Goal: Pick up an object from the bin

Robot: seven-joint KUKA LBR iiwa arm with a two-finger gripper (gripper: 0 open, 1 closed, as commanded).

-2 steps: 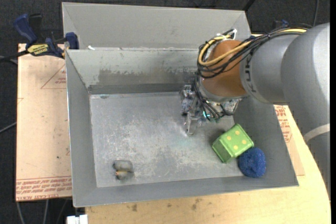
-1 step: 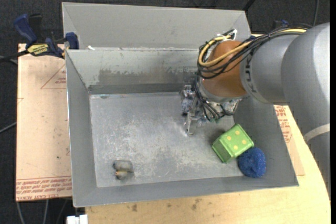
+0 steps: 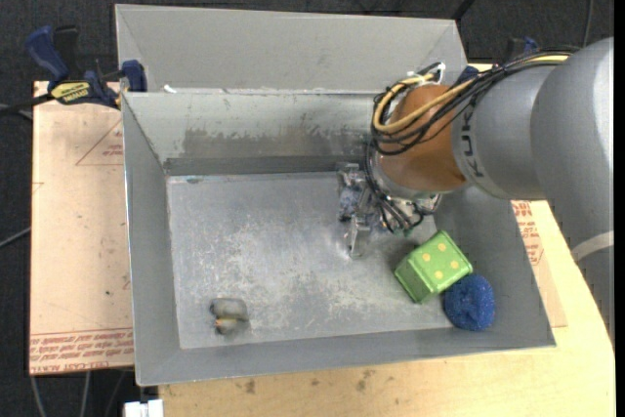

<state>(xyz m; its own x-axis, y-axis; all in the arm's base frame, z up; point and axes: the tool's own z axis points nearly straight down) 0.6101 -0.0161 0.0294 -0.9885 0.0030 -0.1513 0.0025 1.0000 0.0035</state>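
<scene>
— Where is the gripper?

— Down inside the bin, right of the floor's middle and nearer the back wall than the front one. It hangs from the grey arm, below the orange cover and its yellow and black cables. Under it is bare, scuffed metal.

— Clenched or released?

— I cannot tell. From here its tip is a dark tangle of metal.

— Which thing lies nearest?

— A green die. It is a bright lime cube with rounded edges and yellow pips on its top face, four of them, I think. It sits turned at an angle to the walls, close to the right wall, near the gripper on the side of the front right corner but apart from it.

— And the rest?

— A dark blue ball with a rough, woolly surface, in the front right corner, seemingly touching the die. A small greyish lump lies near the front left corner, well apart.
</scene>
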